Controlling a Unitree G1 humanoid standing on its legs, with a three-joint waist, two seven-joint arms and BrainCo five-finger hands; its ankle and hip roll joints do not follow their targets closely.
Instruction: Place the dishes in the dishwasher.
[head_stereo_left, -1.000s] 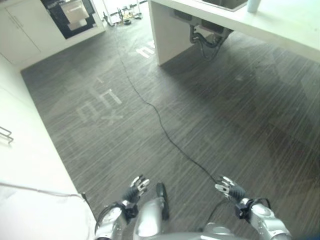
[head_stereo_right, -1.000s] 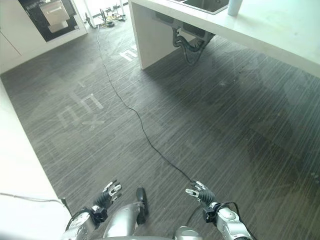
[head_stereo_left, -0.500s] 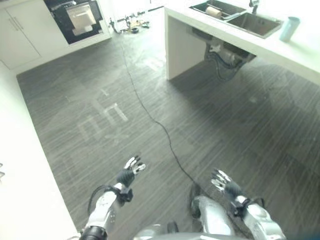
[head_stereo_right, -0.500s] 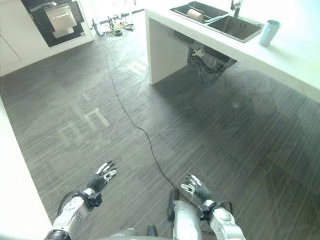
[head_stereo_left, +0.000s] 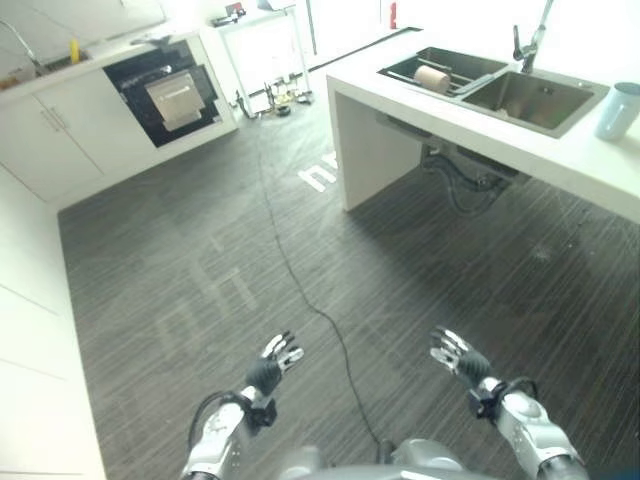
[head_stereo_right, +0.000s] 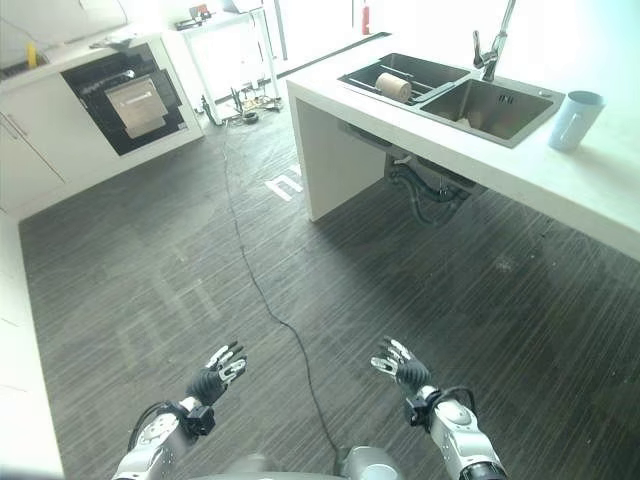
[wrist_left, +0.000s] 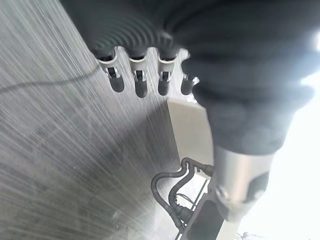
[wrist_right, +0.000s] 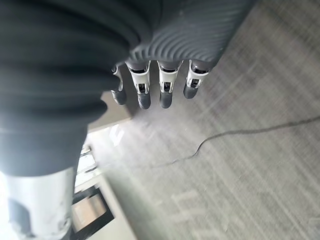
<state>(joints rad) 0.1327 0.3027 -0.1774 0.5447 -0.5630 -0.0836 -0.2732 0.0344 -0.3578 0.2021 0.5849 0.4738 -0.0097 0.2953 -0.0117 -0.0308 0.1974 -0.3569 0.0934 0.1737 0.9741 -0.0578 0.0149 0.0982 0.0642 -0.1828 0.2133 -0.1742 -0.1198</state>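
A pale blue cup (head_stereo_right: 577, 118) stands on the white counter (head_stereo_left: 400, 110) at the right, beside a double steel sink (head_stereo_right: 480, 100). A brown cup (head_stereo_right: 392, 86) lies on its side in a rack in the sink's far basin. A dark built-in appliance (head_stereo_left: 170, 90) with a silver front panel sits in the white cabinets at the far left. Low in the eye views, both hands hover over the dark floor, far from all of these. My left hand (head_stereo_left: 270, 368) and right hand (head_stereo_left: 458, 357) are open and hold nothing. The wrist views show straight fingers (wrist_left: 137, 82) (wrist_right: 150, 90).
A tall faucet (head_stereo_left: 530, 35) rises behind the sink, and drain pipes (head_stereo_left: 460, 175) hang under the counter. White cabinets (head_stereo_left: 40, 130) run along the left side. A small white table (head_stereo_left: 255, 20) with clutter beneath stands at the back. Wide dark striped floor (head_stereo_left: 200, 260) lies between.
The whole picture has shifted: the camera has lifted, bringing the sink, cup and dark appliance further into view. Both hands stay open and low.
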